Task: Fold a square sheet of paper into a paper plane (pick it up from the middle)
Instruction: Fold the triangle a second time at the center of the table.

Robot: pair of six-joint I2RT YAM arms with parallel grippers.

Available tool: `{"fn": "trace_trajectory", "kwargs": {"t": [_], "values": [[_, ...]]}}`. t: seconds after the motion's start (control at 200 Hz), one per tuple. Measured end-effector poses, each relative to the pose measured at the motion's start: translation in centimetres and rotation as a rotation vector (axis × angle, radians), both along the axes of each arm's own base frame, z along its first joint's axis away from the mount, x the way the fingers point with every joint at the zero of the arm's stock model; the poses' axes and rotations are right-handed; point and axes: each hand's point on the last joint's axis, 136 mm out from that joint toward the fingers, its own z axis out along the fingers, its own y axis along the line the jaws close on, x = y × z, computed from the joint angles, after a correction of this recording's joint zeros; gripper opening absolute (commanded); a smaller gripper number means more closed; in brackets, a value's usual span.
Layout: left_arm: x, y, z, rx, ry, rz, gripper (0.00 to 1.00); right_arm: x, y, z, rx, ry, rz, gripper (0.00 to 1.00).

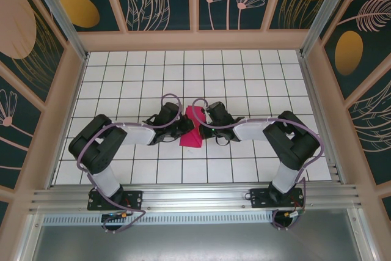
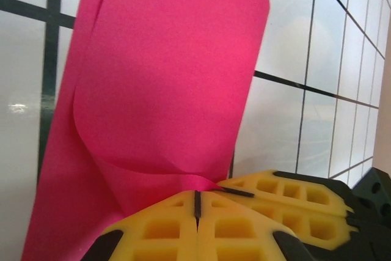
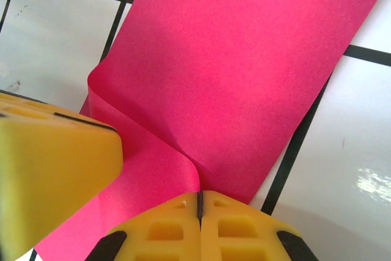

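The square sheet of paper (image 1: pixel 192 131) is magenta-red and lies bent over on itself between my two grippers at mid-table. In the left wrist view the paper (image 2: pixel 165 77) curls up and away in a loose roll, and its edge is pinched at the tips of my left gripper (image 2: pixel 197 192), which is shut on it. My right gripper (image 3: pixel 199 194) is also shut on the paper (image 3: pixel 244 59), where a soft crease runs into its tips. The two grippers (image 1: pixel 182 124) (image 1: pixel 205 123) nearly touch, tip to tip. No paper plane shape shows.
The table (image 1: pixel 122 77) is white tile with dark grid lines, walled by wooden panels (image 1: pixel 67 108) on three sides. The other gripper's yellow finger (image 2: pixel 293 195) crowds each wrist view (image 3: pixel 55 163). Cables (image 1: pixel 174 99) loop over both arms.
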Motion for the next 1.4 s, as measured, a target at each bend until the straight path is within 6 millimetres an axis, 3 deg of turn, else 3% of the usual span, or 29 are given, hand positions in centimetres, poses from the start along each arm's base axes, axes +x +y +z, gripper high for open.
{"fn": "trace_trajectory", "kwargs": {"t": [0.14,0.515,0.761,0.886,1.311,1.396], "values": [[-0.2,0.4,-1.7,0.033,0.03,0.007,0.01,0.1,0.1,0.0,0.002,-0.001,0.0,0.0],[0.1,0.7,-1.5,0.058,0.014,0.011,0.06,0.2,0.2,0.0,0.003,-0.003,0.0,0.0],[1.9,0.6,2.1,0.064,-0.085,0.033,0.08,0.2,0.2,0.0,0.003,-0.003,0.0,0.0],[2.6,0.7,2.6,0.059,-0.098,0.041,0.07,0.3,0.3,0.0,0.004,-0.005,0.0,0.0],[1.8,1.9,-1.6,0.139,-0.016,0.05,0.05,0.4,0.4,0.0,0.004,-0.004,0.0,0.0],[1.8,2.1,-1.7,0.145,-0.02,0.056,0.05,0.4,0.5,0.0,0.004,-0.005,0.001,0.0]]}}
